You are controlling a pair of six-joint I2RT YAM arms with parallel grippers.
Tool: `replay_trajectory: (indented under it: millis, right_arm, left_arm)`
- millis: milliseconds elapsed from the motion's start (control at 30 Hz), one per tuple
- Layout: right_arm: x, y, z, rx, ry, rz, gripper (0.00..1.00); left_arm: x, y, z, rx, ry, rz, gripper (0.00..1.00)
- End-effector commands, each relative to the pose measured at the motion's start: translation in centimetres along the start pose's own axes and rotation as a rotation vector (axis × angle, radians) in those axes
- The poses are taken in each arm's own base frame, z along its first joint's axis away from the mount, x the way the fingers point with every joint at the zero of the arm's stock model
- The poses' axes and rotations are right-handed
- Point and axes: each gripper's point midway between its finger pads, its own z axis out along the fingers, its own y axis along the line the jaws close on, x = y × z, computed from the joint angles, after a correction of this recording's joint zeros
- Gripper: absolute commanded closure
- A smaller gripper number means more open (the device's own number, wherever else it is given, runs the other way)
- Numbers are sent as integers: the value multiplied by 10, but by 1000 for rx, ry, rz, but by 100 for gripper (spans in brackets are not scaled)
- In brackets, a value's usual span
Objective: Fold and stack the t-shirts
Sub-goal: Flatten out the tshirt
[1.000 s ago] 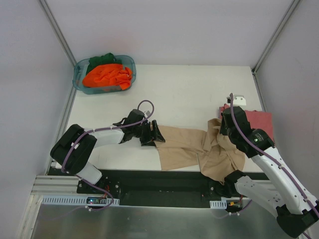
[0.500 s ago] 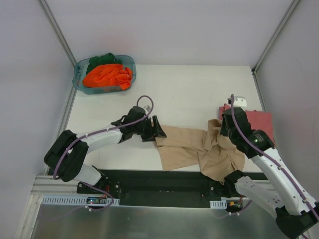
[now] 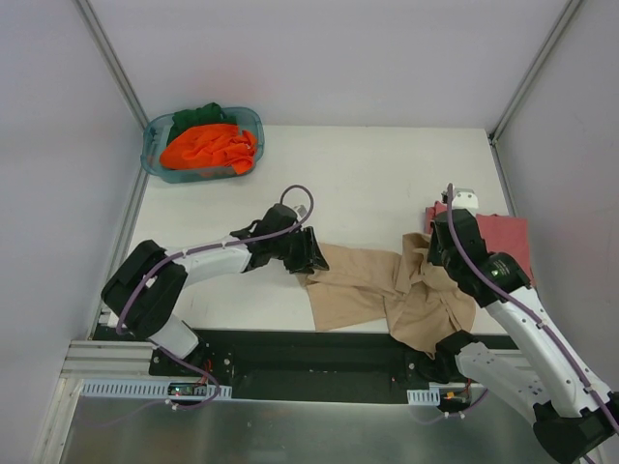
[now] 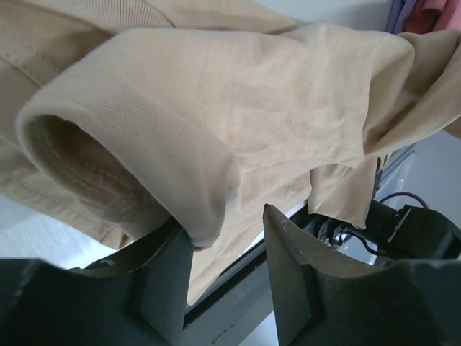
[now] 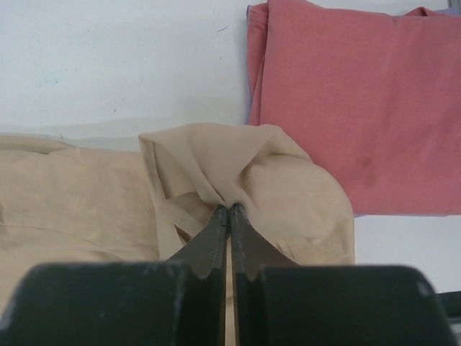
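A tan-beige t-shirt (image 3: 372,285) lies crumpled along the table's near edge. My left gripper (image 4: 225,220) is at its left sleeve (image 4: 144,144), open. The rolled sleeve hem rests on one finger (image 4: 162,277) and hangs into the gap, clear of the other finger. My right gripper (image 5: 229,207) is shut on a bunched fold of the tan shirt's right side (image 5: 238,162). A folded dusty red t-shirt (image 3: 503,237) lies at the right edge, with a lavender edge (image 5: 251,79) showing under it.
A teal tub (image 3: 153,155) at the back left holds an orange t-shirt (image 3: 208,145) and a dark green one (image 3: 198,116). Part of the tan shirt hangs over the table's front edge (image 3: 251,331). Grey walls close in on both sides.
My left arm has reached further right onto the sleeve, pushing it up slightly, and its jaws have narrowed. The right arm and its grip have not moved.
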Motion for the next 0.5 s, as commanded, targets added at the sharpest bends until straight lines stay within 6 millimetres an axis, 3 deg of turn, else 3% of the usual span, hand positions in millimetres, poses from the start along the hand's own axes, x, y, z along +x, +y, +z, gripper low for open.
replay_trajectory:
  millis: [0, 67, 133, 200, 300, 467]
  right_arm:
    - [-2, -1, 1, -2, -15, 7, 99]
    - [-1, -2, 2, 3, -13, 8, 99]
    - [-2, -4, 1, 8, -17, 12, 99]
    - [-5, -7, -1, 16, -25, 13, 99]
    - [-15, -15, -7, 45, -52, 23, 99]
    - [-51, -25, -32, 50, -161, 45, 99]
  left_arm:
    - [-12, -12, 7, 9, -25, 44, 64]
    - [-13, -13, 8, 5, -21, 48, 78]
    - [-14, -12, 4, -13, -26, 53, 98]
    - [-21, -15, -7, -31, -62, 82, 100]
    - [-37, -18, -39, -76, -167, 124, 100]
    - [-101, -38, -130, -31, -459, 142, 100]
